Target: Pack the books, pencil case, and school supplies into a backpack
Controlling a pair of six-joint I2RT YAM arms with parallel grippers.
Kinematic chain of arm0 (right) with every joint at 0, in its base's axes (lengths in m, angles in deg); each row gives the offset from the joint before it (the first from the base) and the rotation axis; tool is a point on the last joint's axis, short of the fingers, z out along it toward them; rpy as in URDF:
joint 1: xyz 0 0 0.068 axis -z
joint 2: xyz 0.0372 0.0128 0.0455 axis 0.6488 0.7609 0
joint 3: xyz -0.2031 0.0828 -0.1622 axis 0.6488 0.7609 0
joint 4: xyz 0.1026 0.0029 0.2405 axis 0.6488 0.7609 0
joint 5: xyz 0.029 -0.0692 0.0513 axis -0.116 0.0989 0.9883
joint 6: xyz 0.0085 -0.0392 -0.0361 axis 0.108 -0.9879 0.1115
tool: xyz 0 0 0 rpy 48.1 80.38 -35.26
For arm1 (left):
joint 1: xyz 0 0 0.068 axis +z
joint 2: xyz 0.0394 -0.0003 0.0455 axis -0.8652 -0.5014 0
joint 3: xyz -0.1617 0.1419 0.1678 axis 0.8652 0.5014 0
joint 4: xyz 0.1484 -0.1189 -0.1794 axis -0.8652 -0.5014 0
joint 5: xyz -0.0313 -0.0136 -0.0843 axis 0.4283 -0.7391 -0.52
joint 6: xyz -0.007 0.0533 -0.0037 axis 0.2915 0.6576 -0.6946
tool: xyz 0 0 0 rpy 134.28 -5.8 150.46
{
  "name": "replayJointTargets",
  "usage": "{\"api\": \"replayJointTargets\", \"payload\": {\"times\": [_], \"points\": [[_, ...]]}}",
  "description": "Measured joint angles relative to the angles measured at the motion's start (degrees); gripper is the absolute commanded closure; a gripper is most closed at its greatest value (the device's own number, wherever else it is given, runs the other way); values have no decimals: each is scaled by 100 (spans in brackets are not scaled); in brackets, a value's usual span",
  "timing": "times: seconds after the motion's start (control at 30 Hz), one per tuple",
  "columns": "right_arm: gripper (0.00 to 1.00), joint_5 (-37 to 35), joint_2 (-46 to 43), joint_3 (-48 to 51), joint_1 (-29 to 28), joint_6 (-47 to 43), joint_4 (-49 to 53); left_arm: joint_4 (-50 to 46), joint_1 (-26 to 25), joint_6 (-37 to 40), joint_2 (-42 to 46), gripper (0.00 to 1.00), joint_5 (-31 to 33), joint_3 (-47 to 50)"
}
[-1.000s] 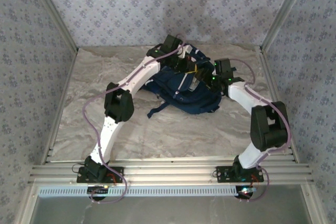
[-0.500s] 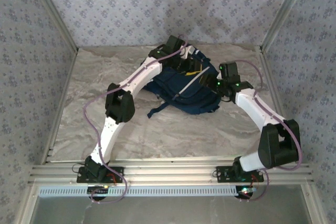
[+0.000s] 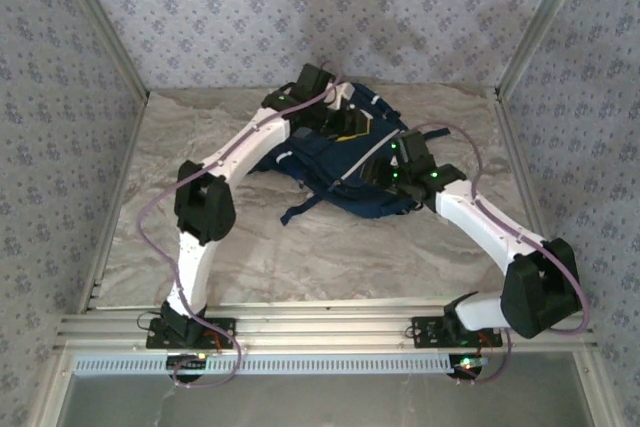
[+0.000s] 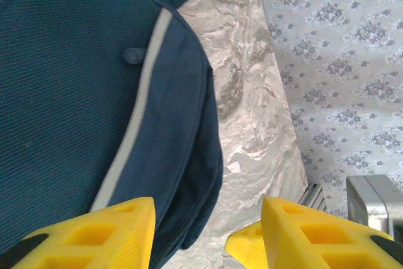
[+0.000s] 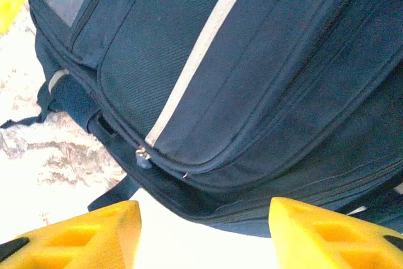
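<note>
Navy backpack (image 3: 345,182), lying toward the table's (image 3: 300,247) back: left gripper (image 4: 204,228) just released, jaws apart at its edge; right gripper (image 5: 204,228) likewise unclenched, still over its front; packing probably nearly finished.

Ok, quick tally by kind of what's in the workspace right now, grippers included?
Navy-blue fabric backpack with white trim stripes: 1
Yellow-fingered grippers: 2 (left gripper, right gripper), both open over the backpack
Total: 3
</note>
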Motion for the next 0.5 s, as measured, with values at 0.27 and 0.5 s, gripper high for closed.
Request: {"api": "replayJointTargets", "payload": {"times": [0.27, 0.5], "points": [[57, -407, 979, -678, -828, 256, 2, 1163, 761, -214, 778, 49, 203, 1985], [57, -675, 1823, -1314, -1132, 531, 98, 1965, 935, -468, 944, 48, 413, 3213]]}}
